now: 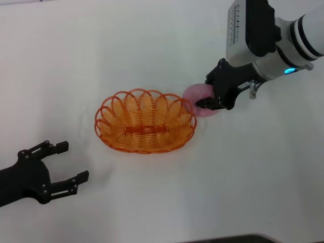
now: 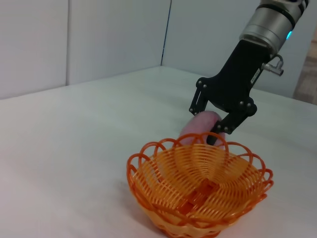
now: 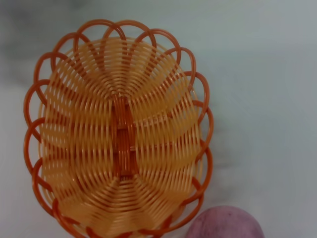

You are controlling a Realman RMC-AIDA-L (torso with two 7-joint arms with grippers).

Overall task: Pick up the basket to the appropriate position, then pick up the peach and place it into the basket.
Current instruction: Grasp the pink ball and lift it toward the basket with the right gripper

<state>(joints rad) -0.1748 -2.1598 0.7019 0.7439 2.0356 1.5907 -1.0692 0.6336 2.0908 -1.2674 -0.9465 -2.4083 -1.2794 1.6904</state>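
The orange wire basket [image 1: 146, 121] stands empty on the white table [image 1: 152, 45] in the middle of the head view. It also fills the right wrist view, where the basket [image 3: 119, 148] shows from above, and the basket [image 2: 198, 191] sits low in the left wrist view. The pink peach [image 1: 198, 100] lies just beyond the basket's right end. My right gripper [image 1: 205, 104] is closing on the peach, its black fingers [image 2: 225, 130] on either side of the peach [image 2: 200, 126]. Whether the fruit is off the table I cannot tell. My left gripper [image 1: 73, 161] rests open at the near left, apart from the basket.
White table surface surrounds the basket on all sides. White wall panels [image 2: 99, 39] stand behind the table in the left wrist view. A dark edge [image 1: 243, 238] shows at the table's near side.
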